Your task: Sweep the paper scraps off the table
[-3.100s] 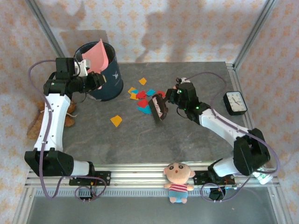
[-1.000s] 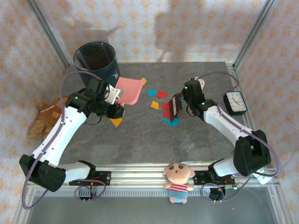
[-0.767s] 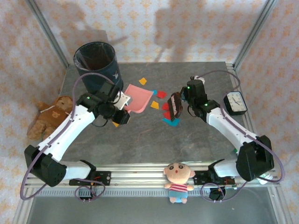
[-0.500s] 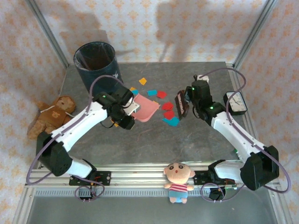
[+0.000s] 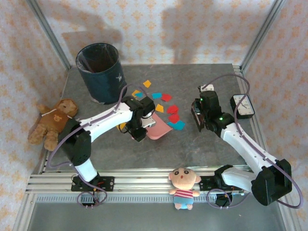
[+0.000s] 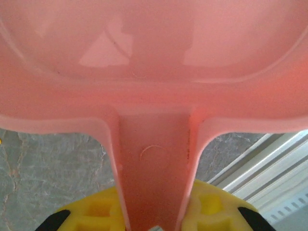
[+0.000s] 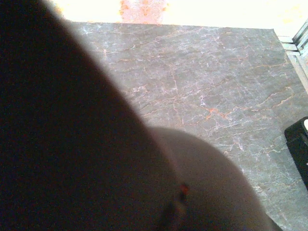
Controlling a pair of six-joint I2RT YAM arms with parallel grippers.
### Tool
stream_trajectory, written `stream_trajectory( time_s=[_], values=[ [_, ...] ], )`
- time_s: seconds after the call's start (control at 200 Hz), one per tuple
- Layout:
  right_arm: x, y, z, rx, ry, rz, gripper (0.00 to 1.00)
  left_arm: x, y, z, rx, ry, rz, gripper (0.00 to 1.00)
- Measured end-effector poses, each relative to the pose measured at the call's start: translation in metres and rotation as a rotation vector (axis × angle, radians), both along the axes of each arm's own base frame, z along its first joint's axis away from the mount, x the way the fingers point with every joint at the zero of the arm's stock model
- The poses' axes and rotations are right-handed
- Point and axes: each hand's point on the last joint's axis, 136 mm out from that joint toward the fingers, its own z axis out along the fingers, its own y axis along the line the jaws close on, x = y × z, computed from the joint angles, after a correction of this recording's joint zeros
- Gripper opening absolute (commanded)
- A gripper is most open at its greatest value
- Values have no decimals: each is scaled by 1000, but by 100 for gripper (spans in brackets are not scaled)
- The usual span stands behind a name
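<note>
Left tool (image 5: pixel 143 126) is clamped hard on the handle of the pink plastic dustpan (image 5: pixel 160 130). On my left wrist camera that handle runs straight down between the yellow fingers (image 6: pixel 98 214), no slack at all. Right tool (image 5: pixel 199 111) is clenched as well, gripping the dark hand brush (image 5: pixel 196 119) out on the right. Whether its bristles touch the dark grey stone-patterned table (image 5: pixel 192 149), I cannot tell from above.

Now the bit that matters: the small coloured paper scraps (image 5: pixel 172 109) lie between my two implements. The pan's long axis runs left to right in the overhead view, handle at my left tool and open lip pointing toward the brush. A blue scrap and a red one sit just beside that lip, on its far-right corner. The rest of the main bunch, red, orange and blue, strings away from there toward the far edge of the table, so the band lies crosswise to the pan and mostly beyond its mouth.

The brush stands to the right of the bunch, near but apart from it. My pan is the closer of the two to the nearest scraps. So I reckon the stroke has to come from the right and pull down-left into the lip, or the pan must slide farther out.

Stragglers to mind: an orange scrap well up the table, an orange and blue pair beyond my left forearm, and one orange piece on the handle side, behind the mouth.
</note>
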Motion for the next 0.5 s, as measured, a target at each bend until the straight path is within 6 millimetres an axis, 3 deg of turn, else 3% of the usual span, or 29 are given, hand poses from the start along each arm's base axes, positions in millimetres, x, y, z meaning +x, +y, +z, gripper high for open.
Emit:
stream_trajectory(
  time_s=[0.17, 0.5],
  values=[
    [-4, 6, -9, -15, 19, 30, 0, -3, -3, -14, 61, 47, -44, 0],
    [-1, 25, -15, -18, 16, 82, 0, -2, -7, -22, 96, 92, -79, 0]
  ],
)
